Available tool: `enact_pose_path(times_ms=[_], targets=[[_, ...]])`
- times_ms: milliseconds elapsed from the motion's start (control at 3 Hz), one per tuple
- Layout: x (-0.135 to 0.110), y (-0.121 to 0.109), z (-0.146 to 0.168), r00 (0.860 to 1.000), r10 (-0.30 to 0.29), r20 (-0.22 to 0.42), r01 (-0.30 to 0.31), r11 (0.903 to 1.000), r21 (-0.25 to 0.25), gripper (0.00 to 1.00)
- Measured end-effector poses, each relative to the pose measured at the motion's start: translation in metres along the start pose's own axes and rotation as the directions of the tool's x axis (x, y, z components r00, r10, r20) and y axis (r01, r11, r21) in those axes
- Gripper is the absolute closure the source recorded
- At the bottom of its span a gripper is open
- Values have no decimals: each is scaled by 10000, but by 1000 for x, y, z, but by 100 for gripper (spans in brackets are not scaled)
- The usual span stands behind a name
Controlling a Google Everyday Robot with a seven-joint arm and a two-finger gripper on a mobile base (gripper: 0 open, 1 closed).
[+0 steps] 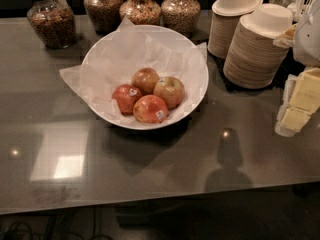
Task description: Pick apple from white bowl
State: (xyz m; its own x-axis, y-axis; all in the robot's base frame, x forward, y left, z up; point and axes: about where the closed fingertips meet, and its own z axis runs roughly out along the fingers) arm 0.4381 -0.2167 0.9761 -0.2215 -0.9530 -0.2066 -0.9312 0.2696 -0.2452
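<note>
The white bowl (pixel 202 91), wide, shallow and lined with crinkled white paper, sits on the dark counter at centre. Several apples lie together in its near half. The palest apple (pixel 169 91), yellow-golden with a pink blush and no sticker, is at the right of the cluster. It touches a darker stickerless apple (pixel 145 79) behind it and a red stickered apple (pixel 150 109) in front. Another red stickered apple (pixel 126 97) lies at the left. My gripper (pixel 306 36) shows as a white shape at the right edge, well right of the bowl and apart from it.
Two stacks of beige paper bowls (pixel 257 49) stand right of the white bowl. Several glass jars (pixel 52 21) of snacks line the back. My gripper's yellow fingers show at the right edge. The counter's front edge (pixel 150 199) runs along the bottom.
</note>
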Motion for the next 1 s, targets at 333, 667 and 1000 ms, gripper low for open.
enact_pose_path(times_ms=[333,667,1000], targets=[[0,0,0,10000,0,0,0,10000,0,0],[-7,-2,-1,9996,-193,214,190,9997,150,0],[-34,-9,7,9900,-1006,987,995,9949,163,0]])
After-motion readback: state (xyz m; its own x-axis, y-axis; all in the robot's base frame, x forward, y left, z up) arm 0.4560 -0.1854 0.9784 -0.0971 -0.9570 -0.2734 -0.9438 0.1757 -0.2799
